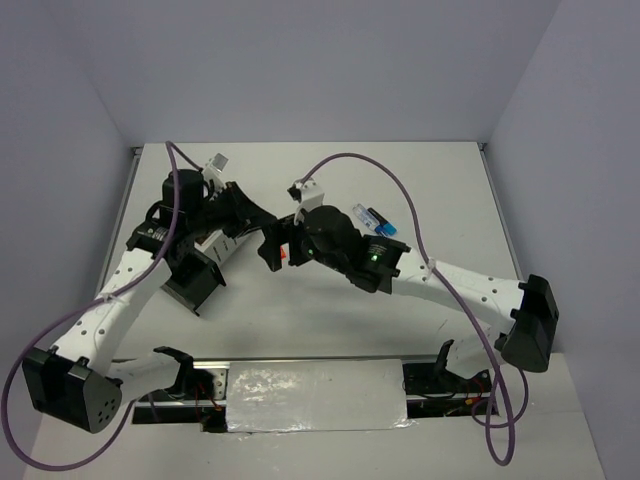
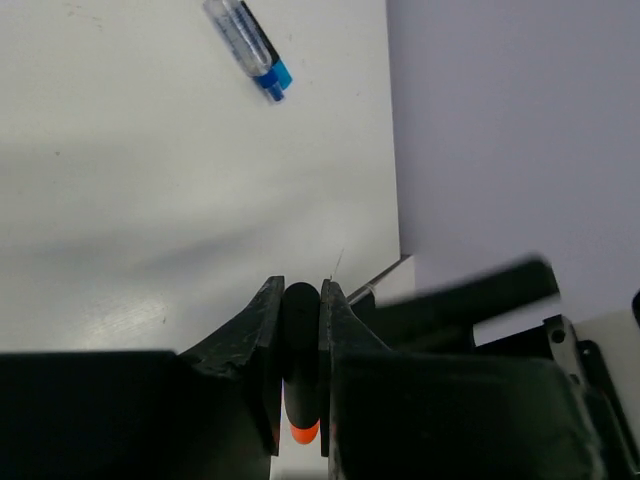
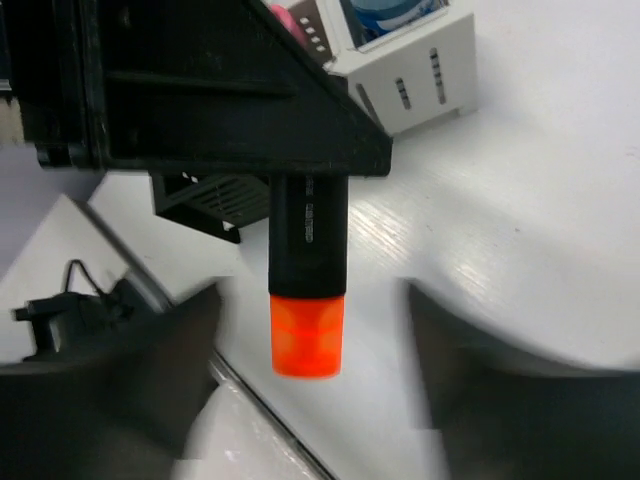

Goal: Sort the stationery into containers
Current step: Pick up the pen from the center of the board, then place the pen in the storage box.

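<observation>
Left gripper [image 2: 299, 292] pinches the orange highlighter [image 3: 308, 250] by its black body above mid-worktop, and you see the right gripper [image 3: 312, 340] spread, the orange end between its fingers.

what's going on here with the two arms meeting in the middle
The left gripper is shut on the orange highlighter and holds it above the table. The right gripper is open and faces it, fingers spread to either side of the orange end, so this is possibly a handover. The blue marker lies loose on the table. The white organizer and the black organizer stand close by.
</observation>
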You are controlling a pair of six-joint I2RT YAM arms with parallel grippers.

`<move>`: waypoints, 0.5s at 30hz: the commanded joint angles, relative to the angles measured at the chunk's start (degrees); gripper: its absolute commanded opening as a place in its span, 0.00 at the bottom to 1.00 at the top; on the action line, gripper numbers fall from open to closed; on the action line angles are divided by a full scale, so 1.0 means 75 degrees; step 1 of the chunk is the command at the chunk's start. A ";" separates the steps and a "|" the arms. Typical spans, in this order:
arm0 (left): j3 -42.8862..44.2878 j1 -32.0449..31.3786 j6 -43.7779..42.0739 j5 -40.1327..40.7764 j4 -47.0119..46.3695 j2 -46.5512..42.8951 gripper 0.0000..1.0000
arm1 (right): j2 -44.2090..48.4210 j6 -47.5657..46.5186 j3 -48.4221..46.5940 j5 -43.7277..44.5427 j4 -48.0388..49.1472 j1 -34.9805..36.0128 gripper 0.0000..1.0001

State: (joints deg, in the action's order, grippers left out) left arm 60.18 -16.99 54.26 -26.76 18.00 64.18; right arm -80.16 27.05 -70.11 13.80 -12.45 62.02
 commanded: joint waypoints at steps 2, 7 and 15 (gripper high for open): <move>0.1217 0.0085 -0.1112 0.0857 0.1088 0.0090 0.00 | 0.0047 -0.0033 -0.0180 -0.1041 0.0735 -0.0942 1.00; 0.2415 0.1151 -0.2662 0.5077 0.3187 0.0302 0.00 | 0.1134 0.0052 0.1049 -0.1747 0.0876 -0.2185 1.00; 0.1550 0.1866 -0.3344 0.9683 0.2476 0.0044 0.00 | 0.1980 -0.0384 0.1776 -0.1371 0.0054 -0.2550 1.00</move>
State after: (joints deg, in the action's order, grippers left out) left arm 73.08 -4.34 33.52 28.23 38.41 65.08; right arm -68.38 25.98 -58.65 3.92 -11.20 43.09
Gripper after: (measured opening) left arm 0.230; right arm 0.994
